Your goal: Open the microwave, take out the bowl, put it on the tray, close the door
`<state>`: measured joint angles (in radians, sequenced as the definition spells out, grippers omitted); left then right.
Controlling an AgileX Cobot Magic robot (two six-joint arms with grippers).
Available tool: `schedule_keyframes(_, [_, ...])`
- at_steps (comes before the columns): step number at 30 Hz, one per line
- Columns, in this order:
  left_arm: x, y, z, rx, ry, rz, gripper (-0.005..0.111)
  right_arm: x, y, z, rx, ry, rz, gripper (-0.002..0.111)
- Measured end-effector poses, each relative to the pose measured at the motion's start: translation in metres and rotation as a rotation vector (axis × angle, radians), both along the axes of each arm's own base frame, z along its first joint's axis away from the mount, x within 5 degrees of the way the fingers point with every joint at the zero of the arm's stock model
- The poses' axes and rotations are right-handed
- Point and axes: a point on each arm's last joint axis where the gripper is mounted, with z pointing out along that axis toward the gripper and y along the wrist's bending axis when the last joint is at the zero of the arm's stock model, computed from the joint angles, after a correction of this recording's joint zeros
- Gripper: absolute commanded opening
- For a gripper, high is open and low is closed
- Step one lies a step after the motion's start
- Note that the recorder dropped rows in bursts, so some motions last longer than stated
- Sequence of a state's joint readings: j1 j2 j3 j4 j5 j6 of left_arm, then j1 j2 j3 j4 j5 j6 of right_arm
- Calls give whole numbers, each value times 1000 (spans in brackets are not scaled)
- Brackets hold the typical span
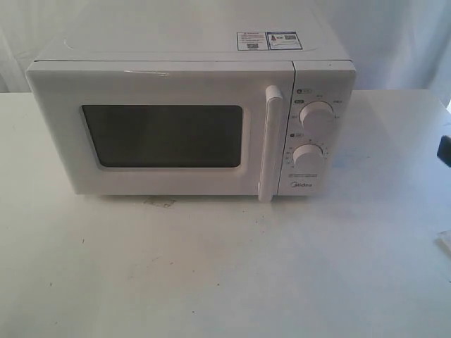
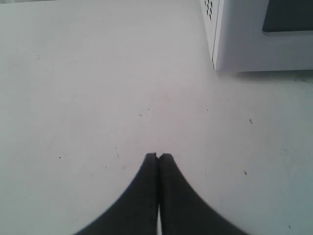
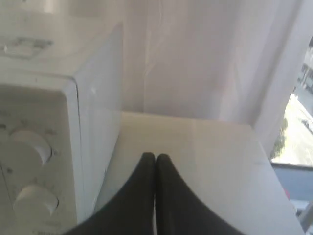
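The white microwave [image 1: 190,120] stands at the back of the table, and its door [image 1: 162,127] with the dark window is shut. The tall bar handle [image 1: 269,144] sits just left of the two dials [image 1: 315,116]. The bowl is hidden; nothing shows through the window. My left gripper [image 2: 158,155] is shut and empty over bare table, with the microwave's lower corner [image 2: 254,46] ahead and apart from it. My right gripper [image 3: 155,156] is shut and empty beside the oven's dial side [image 3: 34,152]. A dark part [image 1: 445,149] at the exterior view's right edge may be that arm.
The white table [image 1: 225,267] spreads in front of the oven, with small stains [image 1: 159,203] near its base. A pale object [image 1: 445,241] pokes in at the right edge; I cannot tell what it is. White curtain hangs behind, and a window [image 3: 296,132] lies to the right.
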<state>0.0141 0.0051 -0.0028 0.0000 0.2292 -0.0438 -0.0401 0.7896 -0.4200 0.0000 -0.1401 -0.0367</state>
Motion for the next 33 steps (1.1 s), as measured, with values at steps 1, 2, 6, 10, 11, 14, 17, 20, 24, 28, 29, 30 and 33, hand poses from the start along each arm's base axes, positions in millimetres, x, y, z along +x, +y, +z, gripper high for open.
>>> schedule_keyframes(1, [0,0,0,0,0,0,0,0,0,3,-1,-30,0,0])
schedule_keyframes(2, [0,0,0,0,0,0,0,1,0,6,-2,-59,0,0])
schedule_keyframes(6, [0,0,0,0,0,0,0,2,0,13,-5,-133,0,0])
schedule_keyframes(10, [0,0,0,0,0,0,0,9,0,11,-6,-147,0,0])
schedule_keyframes(11, [0,0,0,0,0,0,0,13,-1,8,-5,-130,0,0])
schedule_keyframes(14, [0,0,0,0,0,0,0,27,-1,-8,16,-45,-2,0])
schedule_keyframes(17, [0,0,0,0,0,0,0,43,1,-35,100,109,1,0])
schedule_keyframes(20, [0,0,0,0,0,0,0,52,14,-55,83,224,94,0])
schedule_keyframes(24, [0,0,0,0,0,0,0,54,55,-58,-47,170,507,0])
schedule_keyframes(28, [0,0,0,0,0,0,0,41,97,-40,-99,36,1099,0])
schedule_keyframes(29, [0,0,0,0,0,0,0,42,100,-39,-100,52,1143,0])
schedule_keyframes(30, [0,0,0,0,0,0,0,46,99,-37,-108,69,1137,0])
schedule_keyframes(33, [0,0,0,0,0,0,0,67,89,-36,-155,161,973,0])
